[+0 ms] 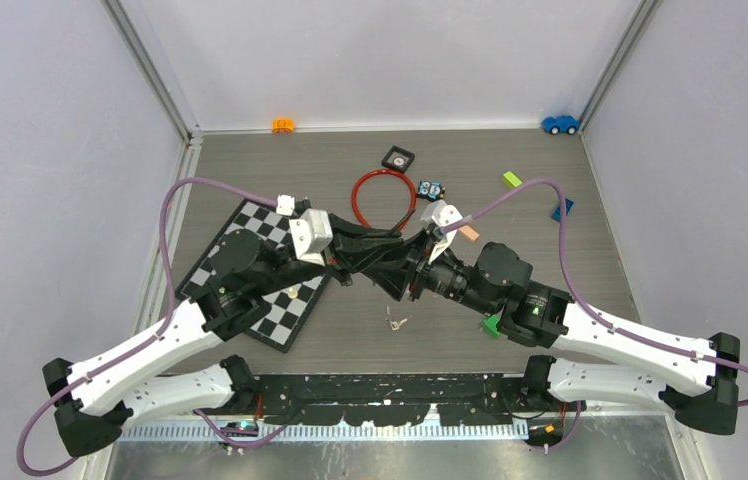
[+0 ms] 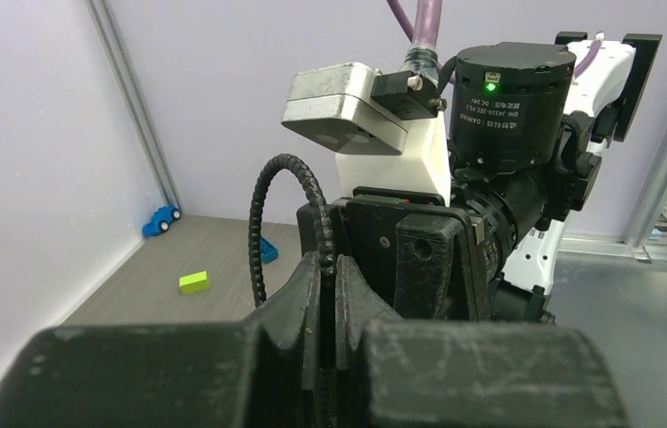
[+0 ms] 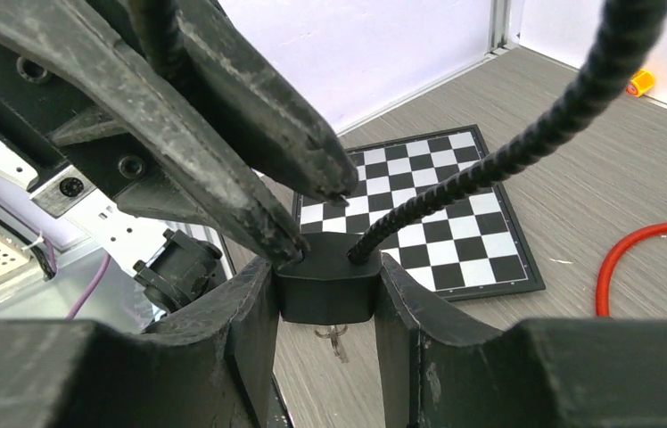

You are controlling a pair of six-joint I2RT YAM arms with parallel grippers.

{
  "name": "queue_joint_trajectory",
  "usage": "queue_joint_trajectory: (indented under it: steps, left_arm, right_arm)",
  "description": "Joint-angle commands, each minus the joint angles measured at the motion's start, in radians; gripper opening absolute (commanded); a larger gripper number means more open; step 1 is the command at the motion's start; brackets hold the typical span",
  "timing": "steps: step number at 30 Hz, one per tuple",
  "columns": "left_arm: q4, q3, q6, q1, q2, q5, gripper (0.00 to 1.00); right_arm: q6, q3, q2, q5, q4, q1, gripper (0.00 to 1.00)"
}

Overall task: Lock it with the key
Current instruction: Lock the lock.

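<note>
I am working over the table (image 1: 250,170), where the chessboard (image 1: 250,225) is lying flat on the left side, clear of the work and playing no part in the task. Both arms are meeting above the middle of the table, so the lock is hanging in the air between them and not resting on anything. The left gripper (image 2: 328,267) is pinching the ribbed black cable (image 2: 259,205) with its jaws fully closed on it. Its tips are pressing down against the top of the lock body (image 3: 325,294), which I judge to be the way of guiding that cable end into its socket. I cannot tell whether the end is already seated. The right gripper (image 3: 321,272) is standing about half open, because the lock body is filling the gap. Both jaws are bearing on its sides and steadying it against the push from the left arm. The other run of cable is entering the body on the far side and arching away above the right wrist camera. The keys (image 1: 396,322) are lying loose on the table, directly below the held lock and touched by neither gripper. I judge that the locking step itself is not yet begun. One arm is going to need to let go and fetch the keys, and the left arm looks the likelier, since the right is supporting the body.
</note>
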Motion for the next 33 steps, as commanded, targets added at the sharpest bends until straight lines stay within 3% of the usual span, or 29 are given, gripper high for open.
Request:
queue_joint_trajectory:
  steps: [1,22,33]
  left_arm:
    - [-0.162,-0.036,-0.034,-0.007,0.027,0.062,0.00]
    - [-0.294,-0.113,-0.046,-0.007,-0.069,-0.029,0.00]
    - [-0.202,-0.119,-0.116,-0.011,0.005,0.016,0.00]
  right_arm:
    - [0.008,0.096,-0.038,0.063,0.250,-0.002,0.01]
    - [-0.056,0.060,-0.114,0.120,0.246,-0.001,0.01]
    - [-0.047,0.050,-0.099,0.104,0.268,-0.001,0.01]
